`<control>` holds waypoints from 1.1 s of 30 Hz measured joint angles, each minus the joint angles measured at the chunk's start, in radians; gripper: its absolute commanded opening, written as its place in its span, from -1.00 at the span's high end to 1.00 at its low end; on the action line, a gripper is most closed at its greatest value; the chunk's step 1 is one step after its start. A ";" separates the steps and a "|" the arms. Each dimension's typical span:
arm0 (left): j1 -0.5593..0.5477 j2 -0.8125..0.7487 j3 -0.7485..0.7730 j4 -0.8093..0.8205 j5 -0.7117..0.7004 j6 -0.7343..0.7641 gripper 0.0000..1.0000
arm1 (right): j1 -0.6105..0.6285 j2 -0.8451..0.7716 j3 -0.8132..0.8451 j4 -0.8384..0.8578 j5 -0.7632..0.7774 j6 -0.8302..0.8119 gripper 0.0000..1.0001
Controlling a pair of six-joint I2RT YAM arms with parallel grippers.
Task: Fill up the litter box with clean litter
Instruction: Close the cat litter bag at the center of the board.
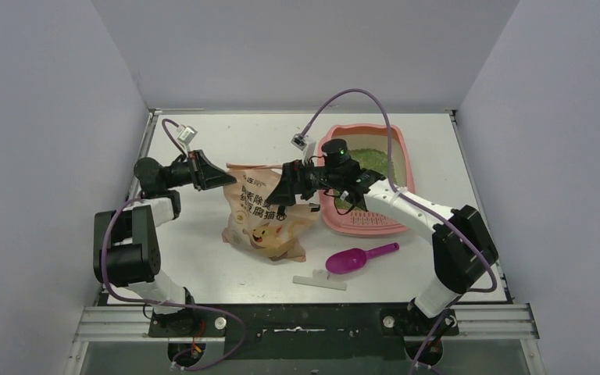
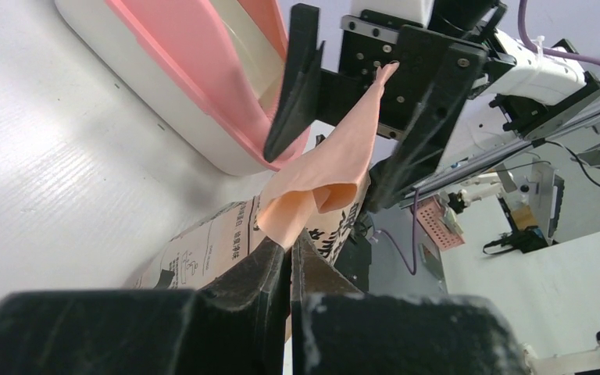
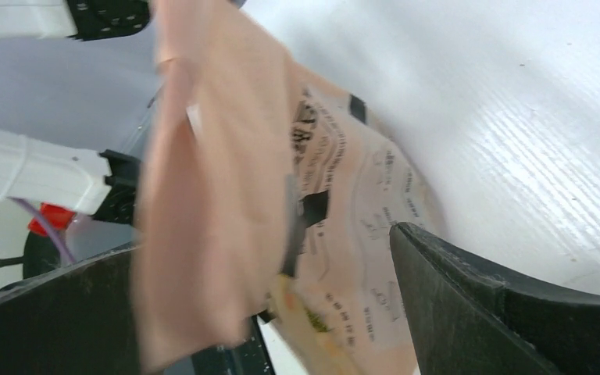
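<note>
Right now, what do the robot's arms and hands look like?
The left arm and right arm match: chunky black joints joined by white links, each trailing a looping purple cable. The left hand and right hand each have two black, wedge-shaped fingers. A tiny green light glows on the right wrist.

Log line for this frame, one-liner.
left gripper: shut on bag top corner | right gripper: open, straddling bag's other edge | litter box: green litter inside | scoop: lying free
</note>
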 measured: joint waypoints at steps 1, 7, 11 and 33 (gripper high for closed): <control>0.000 -0.009 -0.001 -0.014 0.000 0.014 1.00 | 0.000 0.016 0.006 -0.002 0.015 -0.007 -0.93; 0.002 -0.084 -0.013 -0.158 -0.012 0.141 1.00 | -0.002 0.084 0.053 -0.023 -0.015 -0.027 -0.43; 0.008 -0.149 -0.013 -0.373 -0.050 0.274 0.53 | 0.000 0.098 0.068 -0.017 -0.098 -0.005 0.24; -0.128 -0.646 -0.127 -1.296 -0.710 1.003 -0.20 | -0.137 0.198 0.210 -0.291 -0.142 0.074 -0.02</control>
